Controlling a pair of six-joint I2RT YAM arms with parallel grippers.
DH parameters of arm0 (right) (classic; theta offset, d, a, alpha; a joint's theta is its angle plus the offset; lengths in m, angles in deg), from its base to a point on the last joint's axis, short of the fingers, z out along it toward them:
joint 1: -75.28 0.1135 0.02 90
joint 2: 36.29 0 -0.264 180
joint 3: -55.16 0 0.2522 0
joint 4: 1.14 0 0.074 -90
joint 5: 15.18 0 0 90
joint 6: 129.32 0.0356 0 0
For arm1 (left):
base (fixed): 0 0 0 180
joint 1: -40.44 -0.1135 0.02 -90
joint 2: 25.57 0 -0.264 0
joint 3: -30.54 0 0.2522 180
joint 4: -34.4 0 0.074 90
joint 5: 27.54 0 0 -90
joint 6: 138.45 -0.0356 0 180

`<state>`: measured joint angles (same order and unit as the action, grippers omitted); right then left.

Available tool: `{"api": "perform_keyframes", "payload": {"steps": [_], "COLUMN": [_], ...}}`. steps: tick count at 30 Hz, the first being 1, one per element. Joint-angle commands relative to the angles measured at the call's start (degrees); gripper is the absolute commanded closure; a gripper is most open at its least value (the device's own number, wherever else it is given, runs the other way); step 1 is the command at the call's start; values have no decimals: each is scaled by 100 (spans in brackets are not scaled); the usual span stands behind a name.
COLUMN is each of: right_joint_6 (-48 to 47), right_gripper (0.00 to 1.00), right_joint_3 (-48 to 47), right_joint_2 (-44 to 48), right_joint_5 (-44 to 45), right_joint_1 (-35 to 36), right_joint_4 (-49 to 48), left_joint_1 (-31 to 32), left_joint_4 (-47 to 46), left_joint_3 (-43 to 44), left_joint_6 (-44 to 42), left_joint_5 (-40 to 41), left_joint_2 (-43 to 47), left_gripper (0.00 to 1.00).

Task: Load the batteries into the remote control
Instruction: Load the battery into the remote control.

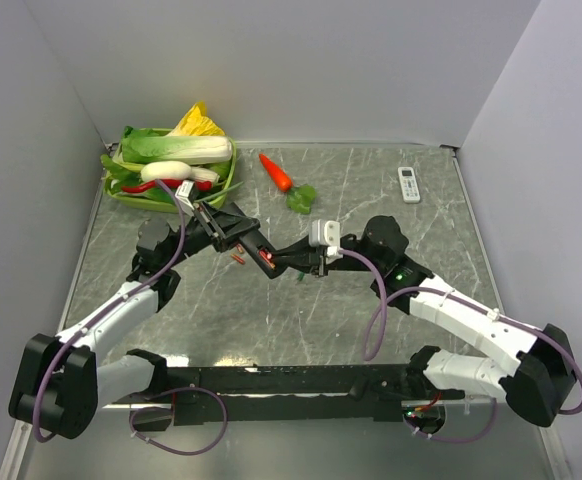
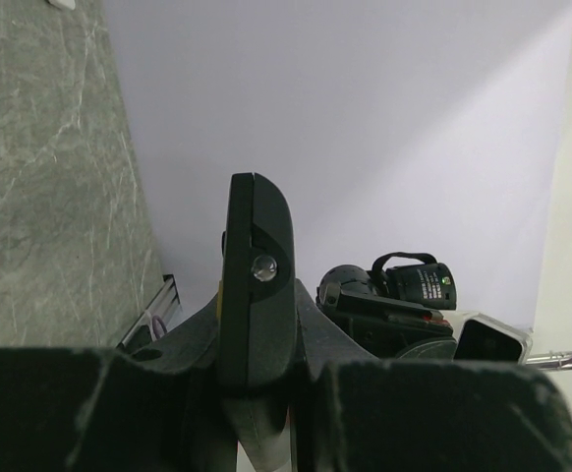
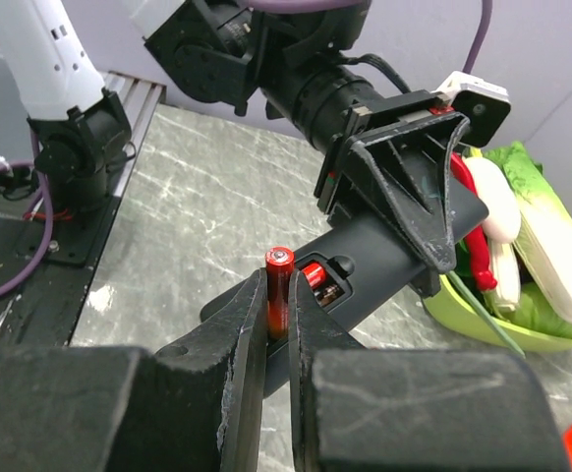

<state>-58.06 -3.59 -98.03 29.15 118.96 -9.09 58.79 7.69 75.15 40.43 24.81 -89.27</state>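
Note:
My left gripper (image 1: pixel 239 232) is shut on the black remote control (image 1: pixel 256 248) and holds it above the table; in the left wrist view the remote (image 2: pixel 257 285) stands edge-on between the jaws. Its back faces up with the battery bay open, and one red battery (image 3: pixel 317 274) lies in the bay. My right gripper (image 3: pixel 278 307) is shut on a second red battery (image 3: pixel 278 287), held upright right beside the bay. In the top view the right gripper (image 1: pixel 283 262) meets the remote's free end. A small red battery (image 1: pixel 238 259) lies on the table below.
A green tray (image 1: pixel 121 190) of vegetables stands at the back left, just behind the left gripper. An orange carrot (image 1: pixel 276 172) with green leaves and a white remote (image 1: pixel 408 184) lie at the back. Grey walls close in the table on three sides.

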Motion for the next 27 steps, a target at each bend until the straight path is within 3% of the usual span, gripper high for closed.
{"api": "perform_keyframes", "payload": {"steps": [1,13,27], "right_joint_6": [319,372,327], "right_gripper": [94,93,76], "right_joint_3": [-88,-141,175], "right_joint_2": [-260,-550,-366], "right_joint_5": [-196,-346,-136], "right_joint_1": [-105,-176,-281], "right_joint_4": [-597,-888,-553], "left_joint_1": [11,11,-7], "left_joint_4": [-523,-497,-348], "left_joint_3": [237,193,53], "left_joint_6": [296,288,621], "left_joint_5": [-120,-102,249], "left_joint_2": [121,235,341], "left_gripper": [98,98,98]}}
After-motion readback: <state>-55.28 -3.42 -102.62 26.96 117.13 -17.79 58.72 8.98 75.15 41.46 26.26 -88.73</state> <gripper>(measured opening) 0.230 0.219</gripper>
